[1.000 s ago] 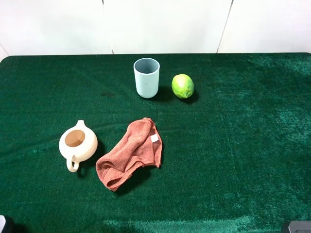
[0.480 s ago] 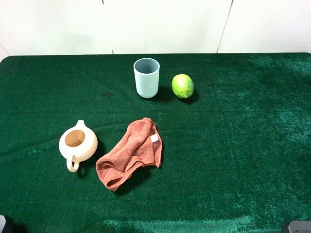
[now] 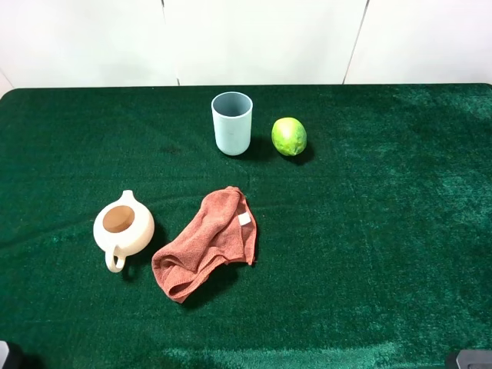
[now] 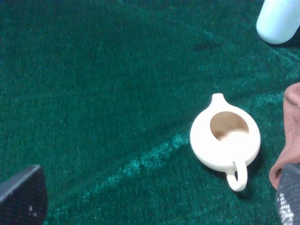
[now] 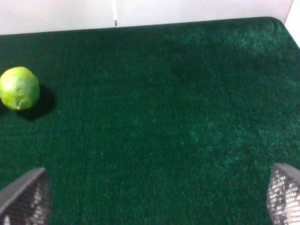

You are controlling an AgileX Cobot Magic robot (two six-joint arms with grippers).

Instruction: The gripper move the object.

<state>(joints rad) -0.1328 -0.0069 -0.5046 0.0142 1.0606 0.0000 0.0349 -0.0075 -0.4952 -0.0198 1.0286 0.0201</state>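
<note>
A cream teapot [image 3: 123,227] without a lid sits at the left of the green table; it also shows in the left wrist view [image 4: 226,137]. A crumpled orange cloth [image 3: 207,241] lies just right of it. A pale blue cup [image 3: 232,123] stands upright at the back, with a green lime [image 3: 289,136] to its right; the lime also shows in the right wrist view [image 5: 19,88]. My left gripper [image 4: 154,201] is open and empty, well short of the teapot. My right gripper [image 5: 154,197] is open and empty over bare cloth.
The green felt table [image 3: 384,231] ends at a white wall at the back. The blue cup's base [image 4: 279,21] and the cloth's edge [image 4: 293,101] show in the left wrist view. Both arms sit at the table's front corners.
</note>
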